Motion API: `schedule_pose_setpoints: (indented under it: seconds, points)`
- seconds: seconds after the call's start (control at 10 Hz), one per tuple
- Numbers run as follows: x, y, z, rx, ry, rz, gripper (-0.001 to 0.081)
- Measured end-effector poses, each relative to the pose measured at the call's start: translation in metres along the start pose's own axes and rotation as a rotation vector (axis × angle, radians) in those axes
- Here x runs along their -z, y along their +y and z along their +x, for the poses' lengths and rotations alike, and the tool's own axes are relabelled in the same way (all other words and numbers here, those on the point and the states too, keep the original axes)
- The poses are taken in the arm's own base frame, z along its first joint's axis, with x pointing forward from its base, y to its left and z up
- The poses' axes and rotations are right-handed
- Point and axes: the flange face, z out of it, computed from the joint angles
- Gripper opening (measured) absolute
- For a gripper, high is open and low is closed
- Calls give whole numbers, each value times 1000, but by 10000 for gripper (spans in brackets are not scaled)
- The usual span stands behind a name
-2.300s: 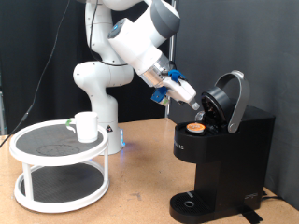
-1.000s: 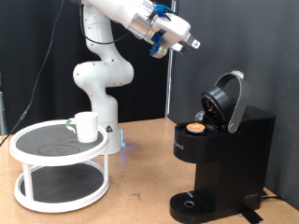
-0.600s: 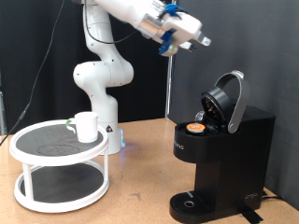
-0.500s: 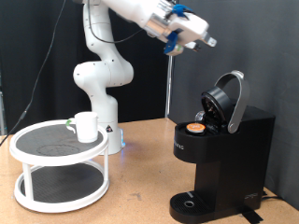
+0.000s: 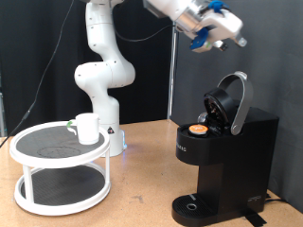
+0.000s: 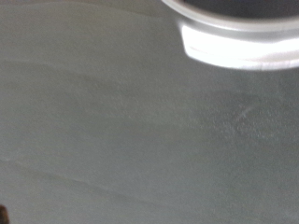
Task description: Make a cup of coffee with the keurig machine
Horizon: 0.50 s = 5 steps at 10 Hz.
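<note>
The black keurig machine (image 5: 225, 156) stands at the exterior view's right with its hinged lid (image 5: 233, 99) raised. A small pod with an orange top (image 5: 198, 130) sits in its open chamber. The white cup (image 5: 87, 128) stands on the top tier of a round white stand (image 5: 59, 165) at the exterior view's left. My gripper (image 5: 237, 40) is high in the air, above the raised lid and apart from it, with nothing seen between its fingers. The wrist view is a blur of grey with a pale curved rim (image 6: 238, 42); no fingers show there.
The white robot base (image 5: 102, 104) stands behind the stand on the wooden table (image 5: 142, 189). A dark curtain fills the background. A thin pole (image 5: 171, 85) rises behind the machine.
My gripper has risen from beside the open chamber and swung towards the exterior view's right, ending above the raised lid. The pod, the cup and the machine have not moved.
</note>
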Motion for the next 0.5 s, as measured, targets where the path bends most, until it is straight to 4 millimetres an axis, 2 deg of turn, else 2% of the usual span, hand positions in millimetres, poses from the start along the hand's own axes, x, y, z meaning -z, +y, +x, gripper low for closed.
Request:
schedule_pose_setpoints:
  seconds: [0.5]
  points:
    - [-51,25,-36,26,61,-45,734]
